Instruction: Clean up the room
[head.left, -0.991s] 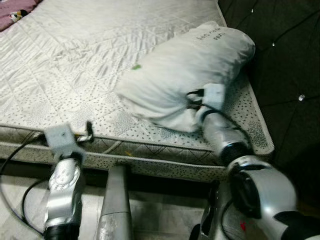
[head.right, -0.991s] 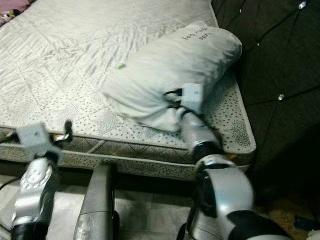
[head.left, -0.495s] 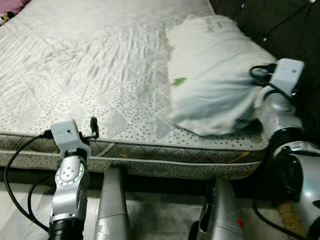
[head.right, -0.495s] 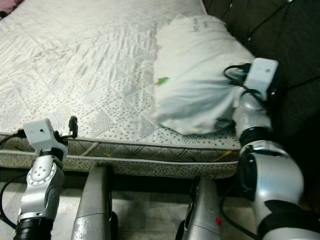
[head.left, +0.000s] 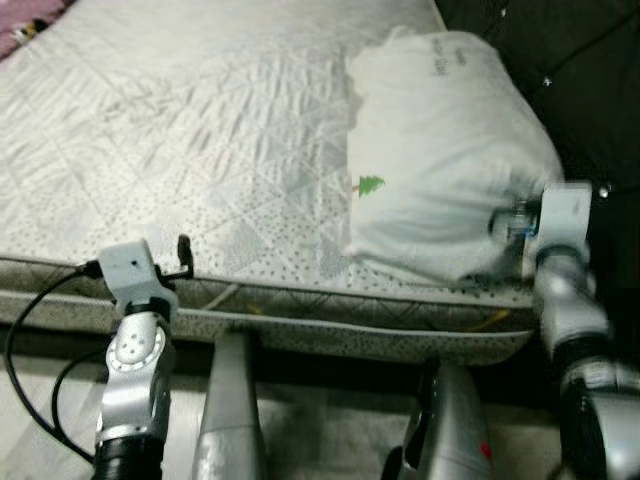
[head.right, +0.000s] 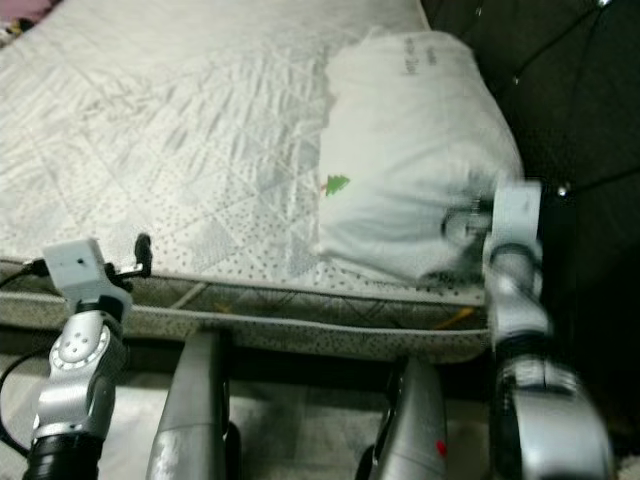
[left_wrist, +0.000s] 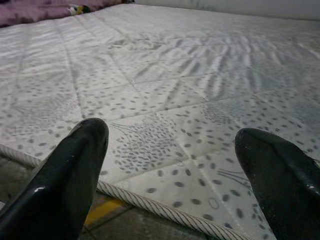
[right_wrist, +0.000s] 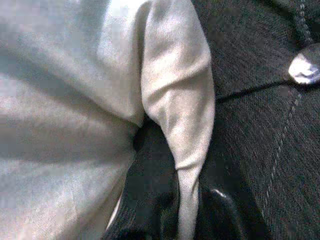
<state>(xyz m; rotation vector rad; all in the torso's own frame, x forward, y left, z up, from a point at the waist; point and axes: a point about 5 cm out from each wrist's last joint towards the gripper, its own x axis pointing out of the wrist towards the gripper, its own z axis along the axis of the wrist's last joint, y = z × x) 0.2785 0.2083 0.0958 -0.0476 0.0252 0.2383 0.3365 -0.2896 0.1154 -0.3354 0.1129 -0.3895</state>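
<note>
White pillow corner pinched by right pincer at bed's head end

Left pincer (left_wrist: 170, 175) nearest, fingers spread wide, empty, at the mattress (head.left: 180, 130) near edge. Right pincer (right_wrist: 185, 200) nipped onto a fold of the pillow (head.left: 440, 150), which lies on the mattress beside the dark tufted headboard (head.left: 580, 90). Pillow looks soft, light, floppy; a corner grip will likely sag, bunched fabric holds better.
</note>
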